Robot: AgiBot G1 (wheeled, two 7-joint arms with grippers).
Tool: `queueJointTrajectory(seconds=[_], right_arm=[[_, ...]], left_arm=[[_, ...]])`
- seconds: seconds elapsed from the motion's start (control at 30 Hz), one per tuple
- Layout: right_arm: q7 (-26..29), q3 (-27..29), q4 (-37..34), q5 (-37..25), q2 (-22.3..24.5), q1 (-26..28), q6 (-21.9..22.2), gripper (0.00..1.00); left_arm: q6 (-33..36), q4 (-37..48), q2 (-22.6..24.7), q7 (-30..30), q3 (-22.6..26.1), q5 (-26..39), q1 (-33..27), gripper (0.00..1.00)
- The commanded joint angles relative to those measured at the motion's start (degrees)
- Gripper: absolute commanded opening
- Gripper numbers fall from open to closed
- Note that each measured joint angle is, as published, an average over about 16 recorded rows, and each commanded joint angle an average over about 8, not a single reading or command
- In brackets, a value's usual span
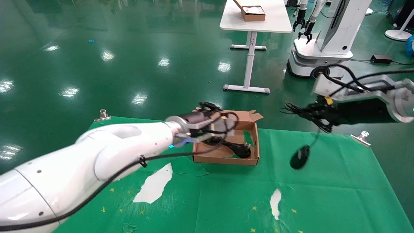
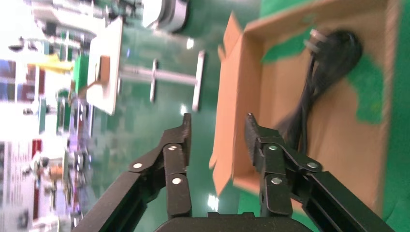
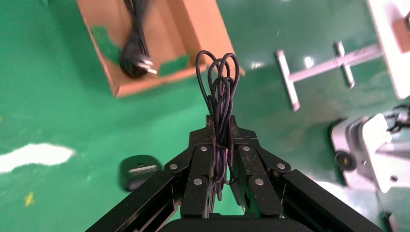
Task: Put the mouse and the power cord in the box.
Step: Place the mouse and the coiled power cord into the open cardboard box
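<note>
The power cord (image 1: 237, 147) already lies inside the box (image 1: 226, 159), its plug toward the box's right side, so that half of the task looks done. The left pincer (image 2: 216, 133) hangs spread and empty over the box's far-left edge. The right pincer (image 3: 221, 130) is clamped on the bundled cable of the mouse (image 1: 299, 157), which dangles above the counter (image 1: 339, 187) to the right of the box; carrying it over and letting go is what remains.
</note>
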Motion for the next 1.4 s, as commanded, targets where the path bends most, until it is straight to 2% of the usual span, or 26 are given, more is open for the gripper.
queueJointTrajectory(seconds=[0.03,0.17,0.3,0.43,0.57,0.8,1.0,1.17,1.37,1.4], right_arm=[[-0.18,0.17,0.52,0.32,-0.39,0.33,0.10,0.00],[-1.03,0.18,0.66,0.72,-1.91,0.75,0.53,0.00],[-2.53,0.11,-0.13,0.94,-3.89,1.51,1.32,0.00],[-4.68,-0.01,-1.95,1.22,-6.57,2.34,2.46,0.00],[-7.21,-0.16,-4.51,1.72,-10.35,2.93,4.10,0.00],[-12.27,-0.16,-12.02,3.22,-19.18,3.78,8.22,0.00],[-16.35,-0.17,-20.44,4.88,-25.62,3.36,13.58,0.00],[-18.09,-2.32,-22.58,7.26,-27.29,1.10,18.23,0.00],[-15.20,-7.32,-24.23,8.55,-27.34,-0.76,23.18,0.00],[-14.56,-8.17,-24.67,8.46,-27.31,-0.93,24.05,0.05]], left_arm=[[-0.27,1.43,-0.07,-0.68,0.53,-0.64,-0.60,1.00],[-0.14,6.47,-1.61,-2.31,-0.14,-1.72,-2.81,1.00],[0.65,10.17,-5.15,-3.18,-0.99,-2.55,-4.87,1.00],[2.56,11.51,-9.61,-3.74,-1.41,-3.01,-6.23,1.00],[4.39,11.27,-12.17,-4.76,-1.33,-2.81,-6.78,1.00],[5.12,9.82,-13.03,-7.00,-0.84,-1.38,-6.87,1.00],[5.19,8.72,-13.42,-8.83,-0.48,-0.05,-6.84,1.00],[5.26,7.89,-13.71,-10.26,-0.22,1.00,-6.81,1.00],[5.35,6.99,-14.02,-11.82,0.04,2.18,-6.77,1.00],[5.36,6.85,-14.06,-12.07,0.08,2.37,-6.77,1.00]])
